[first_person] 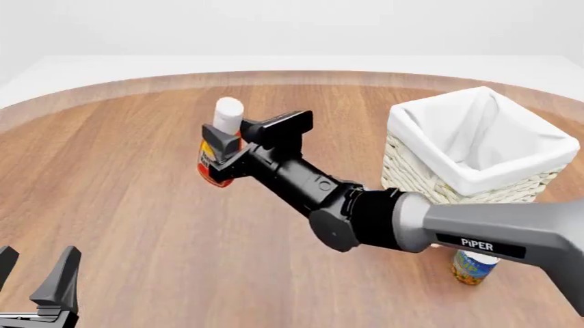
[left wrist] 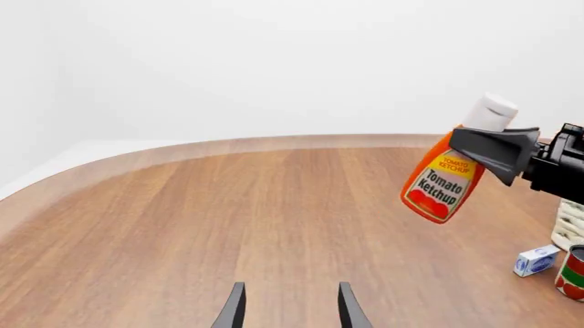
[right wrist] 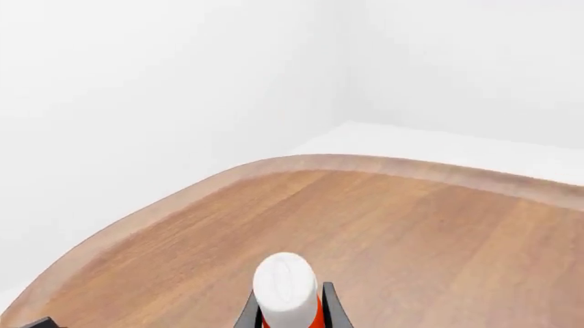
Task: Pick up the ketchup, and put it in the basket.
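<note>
Seen from the front: right tool clamped on the ketchup, fingers across the upper body just below the white cap. Bottle lifted clear of the wooden worktop, roughly upright in this view, tilted in the left wrist view, with "Tomato Ketchup" readable on the label. Hanging left of the basket and well apart from it, with bare wood between the two.

Basket standing on the right half of the worktop, white liner folded over the rim, mouth open upward. Blue-and-orange can on the near side of the basket, partly hidden under the right arm. In the left wrist view, a small white-and-blue box and a red-and-green can near the basket's foot.

Left tool low at the near left, fingers spread, holding nothing, well out of the way.

Step in hand, judged: carrying the bottle across to the basket. Best done by keeping the grip firm, since the hold sits high and the heavier body hangs below; raising the bottle's base above the liner rim before crossing, then centring over the opening and lowering inside before letting go. From the front view alone, hard to tell whether the present height already clears the rim.
</note>
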Action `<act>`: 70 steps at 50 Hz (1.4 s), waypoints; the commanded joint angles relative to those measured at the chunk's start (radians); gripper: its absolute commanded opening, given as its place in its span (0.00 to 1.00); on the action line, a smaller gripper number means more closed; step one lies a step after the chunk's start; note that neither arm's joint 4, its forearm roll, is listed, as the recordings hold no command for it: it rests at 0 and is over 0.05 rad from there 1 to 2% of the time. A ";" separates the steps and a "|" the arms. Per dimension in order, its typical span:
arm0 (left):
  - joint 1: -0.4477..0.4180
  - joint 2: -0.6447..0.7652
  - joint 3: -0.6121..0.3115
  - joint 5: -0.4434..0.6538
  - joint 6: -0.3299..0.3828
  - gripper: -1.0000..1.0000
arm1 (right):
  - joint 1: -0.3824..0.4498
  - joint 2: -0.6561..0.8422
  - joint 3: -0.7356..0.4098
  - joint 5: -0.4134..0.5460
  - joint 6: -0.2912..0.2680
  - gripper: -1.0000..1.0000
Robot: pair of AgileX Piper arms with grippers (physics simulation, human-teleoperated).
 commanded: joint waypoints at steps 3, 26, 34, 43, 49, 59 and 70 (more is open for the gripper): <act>0.000 0.000 0.000 0.000 0.000 1.00 | -0.108 -0.069 0.043 -0.020 -0.036 0.00; 0.000 0.000 0.000 0.000 0.000 1.00 | -0.222 -0.203 0.180 -0.083 -0.058 0.00; 0.000 0.000 0.000 0.000 0.000 1.00 | -0.248 -0.257 0.222 -0.085 -0.058 0.00; 0.000 0.000 0.000 0.000 0.000 1.00 | -0.284 -0.297 0.267 -0.102 -0.059 0.00; 0.000 0.000 0.000 0.000 0.000 1.00 | -0.322 -0.325 0.298 -0.122 -0.054 0.00; 0.000 0.000 0.000 0.000 0.000 1.00 | -0.377 -0.367 0.342 -0.157 -0.048 0.00; 0.000 0.000 0.000 0.000 0.000 1.00 | -0.460 -0.424 0.383 -0.181 -0.079 0.00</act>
